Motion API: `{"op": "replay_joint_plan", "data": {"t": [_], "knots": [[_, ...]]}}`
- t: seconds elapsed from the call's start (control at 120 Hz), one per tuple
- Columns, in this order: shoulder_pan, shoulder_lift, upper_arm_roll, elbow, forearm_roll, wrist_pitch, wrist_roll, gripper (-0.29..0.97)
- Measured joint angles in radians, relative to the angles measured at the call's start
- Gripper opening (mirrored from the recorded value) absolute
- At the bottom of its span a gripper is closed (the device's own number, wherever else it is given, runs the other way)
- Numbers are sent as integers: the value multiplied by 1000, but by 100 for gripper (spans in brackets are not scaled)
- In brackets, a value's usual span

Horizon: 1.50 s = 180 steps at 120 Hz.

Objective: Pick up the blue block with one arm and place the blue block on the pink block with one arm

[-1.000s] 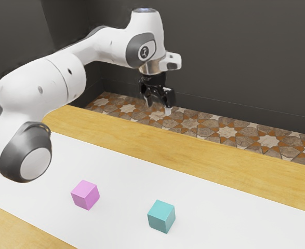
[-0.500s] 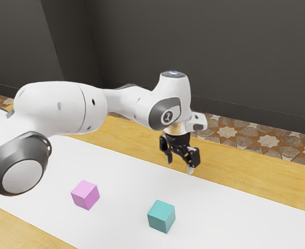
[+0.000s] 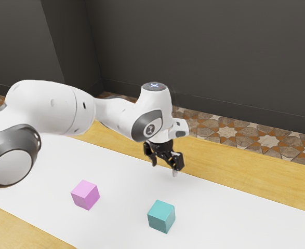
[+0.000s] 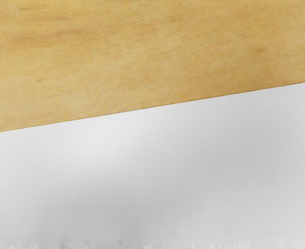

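White sheet [image 3: 235, 207] noted lying across wooden worktop [image 3: 235, 166]. Located blue block [image 3: 161, 216] flat on the sheet, toward its near edge, untouched. Located pink block [image 3: 84, 194] on the same sheet, toward the exterior view's left of the blue block, well apart from it. Found end effector [image 3: 164, 168] raised above the sheet, pointing down, fingers spread, nothing between them. Blue block relative to end effector: lower in the exterior view, nearer the camera, clear of both fingers. Wrist view: sheet border against bare wood.
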Motion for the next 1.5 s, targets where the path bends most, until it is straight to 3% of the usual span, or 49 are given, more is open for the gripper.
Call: {"op": "replay_joint_plan", "data": {"t": [0.117, 0.275, 0.592, 0.733, 0.992, 1.5], "knots": [[5, -61, -7, -93, 20, 58, -6, 66], [2, -65, -7, -109, 33, 102, -9, 66], [-51, 21, -30, 14, 29, 127, -28, 66], [-112, -43, -42, -83, 14, 129, -63, 66], [-137, -130, -41, -235, -3, 136, -113, 66], [-151, -193, -22, -325, -5, 149, -184, 66]]}}
